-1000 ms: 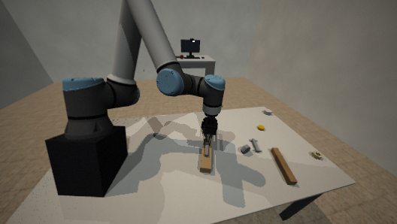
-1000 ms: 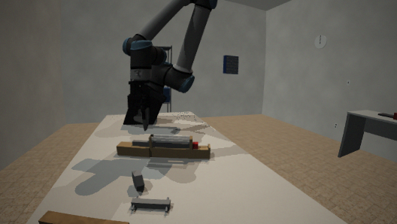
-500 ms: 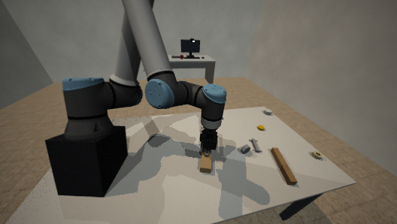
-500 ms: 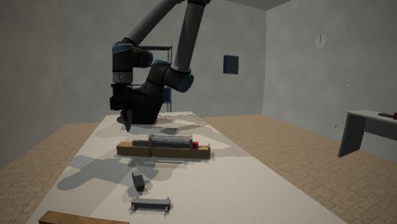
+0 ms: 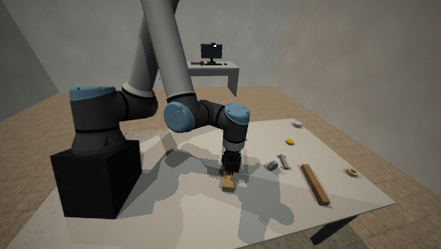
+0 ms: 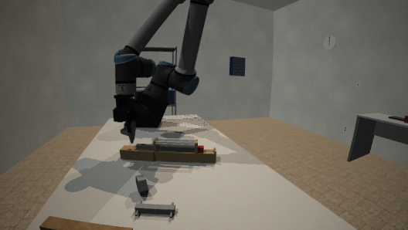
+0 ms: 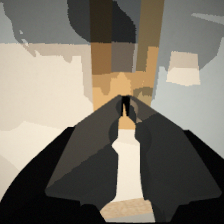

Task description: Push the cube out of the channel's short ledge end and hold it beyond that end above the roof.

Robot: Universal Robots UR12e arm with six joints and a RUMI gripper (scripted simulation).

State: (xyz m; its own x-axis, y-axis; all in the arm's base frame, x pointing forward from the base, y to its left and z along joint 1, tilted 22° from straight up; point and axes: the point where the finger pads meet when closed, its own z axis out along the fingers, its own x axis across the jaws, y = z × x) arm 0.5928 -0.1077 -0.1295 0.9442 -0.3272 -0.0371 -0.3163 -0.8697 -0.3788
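Observation:
The channel [image 6: 170,156] [image 5: 228,184] [image 7: 102,60] is a long wooden base with a grey roof [image 6: 175,143] over its middle. It lies on the white table. The small red cube [image 6: 201,149] sits at the channel's right end in the exterior view, just outside the roof. A grey piece [image 6: 144,146] lies in the open left part of the channel. My gripper [image 6: 130,136] [image 5: 230,171] [image 7: 123,97] is shut with nothing between its fingers. It hangs a little above the channel's left end, the end away from the cube. The cube is hidden in the top view and in the wrist view.
A wooden plank [image 5: 315,184] [image 6: 69,224], a small grey block [image 5: 272,165] [image 6: 142,185] and a grey bar tool [image 5: 284,160] [image 6: 154,209] lie on the table [image 5: 200,221] beside the channel. A yellow disc [image 5: 290,141], a gear [image 5: 352,171] and a grey disc [image 5: 297,124] lie farther off. The black robot base [image 5: 96,180] stands at one table end.

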